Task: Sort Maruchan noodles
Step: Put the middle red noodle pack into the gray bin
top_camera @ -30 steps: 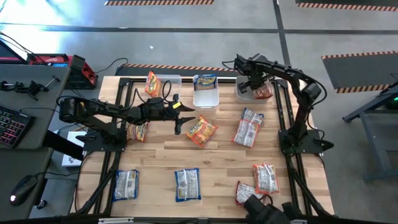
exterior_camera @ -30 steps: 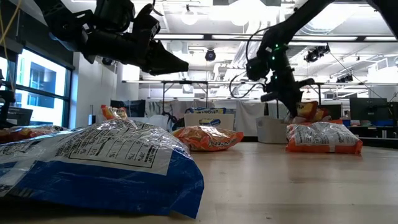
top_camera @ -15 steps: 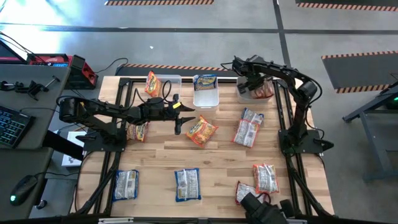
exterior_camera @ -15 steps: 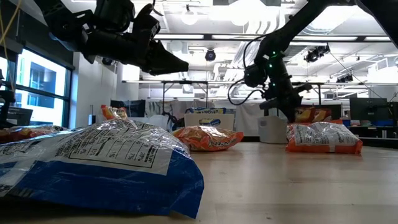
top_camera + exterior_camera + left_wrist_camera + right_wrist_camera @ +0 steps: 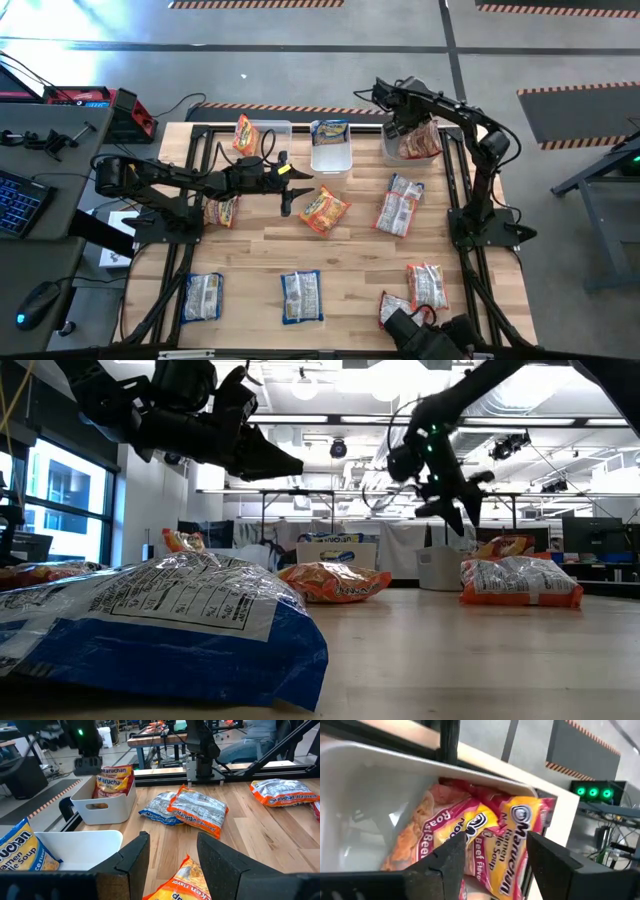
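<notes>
Three white bins stand along the far edge of the light wooden table [image 5: 350, 255]: a left bin [image 5: 268, 130] with an orange packet [image 5: 243, 133] leaning at it, a middle bin [image 5: 331, 155] with a blue-and-white packet [image 5: 331, 130] in its far end, and a right bin [image 5: 398, 150] with two red-and-yellow beef packets [image 5: 422, 140] lying in it. Around the table is a grey concrete floor with striped tape, a desk with a keyboard on the left, and, in the low view, a workshop with ceiling lights. Other noodle packets lie scattered on the wood: an orange one [image 5: 324, 209] near the middle, two overlapping ones [image 5: 399, 204] to the right, blue ones [image 5: 301, 296] along the near edge. The right gripper [image 5: 495, 860] hovers just above the right bin, fingers parted and empty, the beef packets below them. The left gripper [image 5: 170, 855] hangs to the left of the orange packet at mid-table, fingers apart, holding nothing.
</notes>
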### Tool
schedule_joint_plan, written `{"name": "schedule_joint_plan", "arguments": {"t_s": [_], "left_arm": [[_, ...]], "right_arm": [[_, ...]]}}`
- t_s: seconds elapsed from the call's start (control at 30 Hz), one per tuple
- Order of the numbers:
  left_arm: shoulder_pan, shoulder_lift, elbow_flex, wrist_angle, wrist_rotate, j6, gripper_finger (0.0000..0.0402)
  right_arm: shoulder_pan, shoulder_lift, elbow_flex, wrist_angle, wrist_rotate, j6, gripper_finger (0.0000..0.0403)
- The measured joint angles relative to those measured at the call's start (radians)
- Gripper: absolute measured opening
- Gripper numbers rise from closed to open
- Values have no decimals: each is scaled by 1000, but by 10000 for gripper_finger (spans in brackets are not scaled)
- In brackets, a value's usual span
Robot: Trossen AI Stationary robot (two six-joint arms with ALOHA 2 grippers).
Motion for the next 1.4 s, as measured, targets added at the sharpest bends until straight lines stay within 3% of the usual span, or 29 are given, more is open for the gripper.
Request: {"name": "schedule_joint_plan", "arguments": {"t_s": [0.23,0.5,0.63,0.77,1.0,1.1,1.23,1.4], "left_arm": [[0,0,0,-2,0,0,154],[0,0,0,-10,0,0,154],[0,0,0,-13,0,0,154],[0,0,0,-13,0,8,154],[0,0,0,-11,0,9,154],[0,0,0,-8,0,8,154],[0,0,0,-8,0,8,154],[0,0,0,-8,0,8,154]], "right_arm": [[44,-7,49,-21,-66,-40,168],[6,-54,-114,-31,-167,30,142],[-10,-156,-242,123,-224,22,142],[-40,-296,-394,359,-346,9,142],[-73,-441,-638,605,-325,76,143],[-71,-455,-672,641,-341,76,154],[-70,-457,-673,625,-331,81,199],[-70,-468,-650,582,-272,81,238]]}}
